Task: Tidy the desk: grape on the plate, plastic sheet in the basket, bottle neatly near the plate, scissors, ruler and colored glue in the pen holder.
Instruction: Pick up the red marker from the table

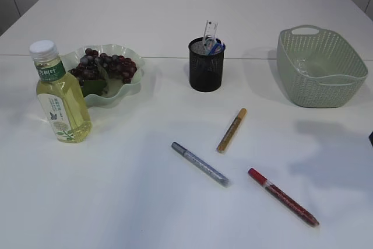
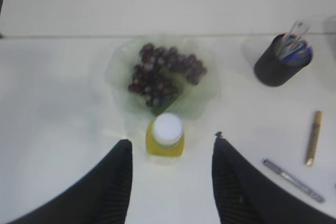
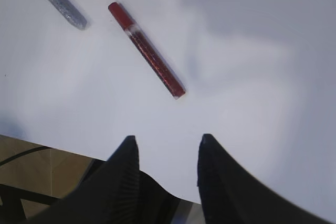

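The grapes point(image 1: 105, 66) are seen lying on the green plate point(image 1: 119, 94), and the bottle point(image 1: 60, 94) is stood upright just beside the plate's near-left edge, so both of those steps are judged complete. The pen holder point(image 1: 206, 65) is placed at mid-table; a clear ruler point(image 1: 210, 30) and what appear to be blue scissor handles point(image 1: 215, 46) are seen projecting from it. The basket point(image 1: 320, 68) is positioned to the right; a pale sheet appears to lie in it, though this cannot be confirmed. Three glue pens are left flat on the table, well apart from the holder: gold point(image 1: 231, 130), silver point(image 1: 200, 164) and red point(image 1: 283, 197). These are judged to be the remaining work. The left gripper point(image 2: 170, 153) is moving high above the table, short of the bottle, with its fingers partly open and well away from the cap; nothing is gripped, and no contact is shown. The right gripper point(image 3: 167, 148) is held near the table's front edge, its fingers parted and empty, with the red pen lying ahead of it. The red pen is judged the likeliest next pick, being nearest that gripper.
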Robot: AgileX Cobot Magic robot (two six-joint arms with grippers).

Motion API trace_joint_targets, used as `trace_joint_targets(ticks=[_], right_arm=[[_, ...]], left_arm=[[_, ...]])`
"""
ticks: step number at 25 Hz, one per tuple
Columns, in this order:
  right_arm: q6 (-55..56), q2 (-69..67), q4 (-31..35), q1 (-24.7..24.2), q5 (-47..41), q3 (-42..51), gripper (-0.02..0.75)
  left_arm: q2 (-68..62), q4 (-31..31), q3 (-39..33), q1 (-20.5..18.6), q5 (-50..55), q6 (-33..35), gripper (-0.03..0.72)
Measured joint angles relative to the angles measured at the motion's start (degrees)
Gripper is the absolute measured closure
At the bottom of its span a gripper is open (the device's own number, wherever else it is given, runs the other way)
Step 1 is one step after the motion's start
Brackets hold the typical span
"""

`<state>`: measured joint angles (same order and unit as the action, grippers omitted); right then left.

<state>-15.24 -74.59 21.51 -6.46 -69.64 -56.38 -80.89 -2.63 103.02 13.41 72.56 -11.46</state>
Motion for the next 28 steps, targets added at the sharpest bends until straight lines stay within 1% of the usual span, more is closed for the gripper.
trace_joint_targets(ticks=[2,6,12,15,19,23,28], right_arm=[[0.49,0.00,-0.75,2.43,0.00,0.00,0.426],[2.96,0.00,-2.38,7.34,-0.05,0.00,0.426],[4.94,-0.54,-4.22,13.29,0.39,0.00,0.426],[5.08,-3.60,-4.83,16.67,0.91,0.00,0.426],[4.50,-9.99,-5.06,19.74,1.41,-0.44,0.426],[2.68,-17.21,-6.30,21.28,1.63,-4.71,0.426],[0.51,-24.45,-8.11,21.70,2.09,-11.59,0.426]], left_arm=[[2.50,-0.38,-6.82,-0.64,0.00,0.00,0.323],[7.48,-0.26,-17.70,-0.73,0.00,0.00,0.324],[14.11,0.04,-29.34,-0.75,-0.11,0.00,0.327],[17.73,0.04,-32.43,-0.75,-0.11,0.00,0.327],[21.43,-0.06,-32.92,-0.75,-0.11,0.00,0.337],[23.60,-0.06,-32.92,-0.75,-0.11,0.00,0.358],[24.79,-0.06,-32.92,-0.75,-0.11,0.00,0.373]])
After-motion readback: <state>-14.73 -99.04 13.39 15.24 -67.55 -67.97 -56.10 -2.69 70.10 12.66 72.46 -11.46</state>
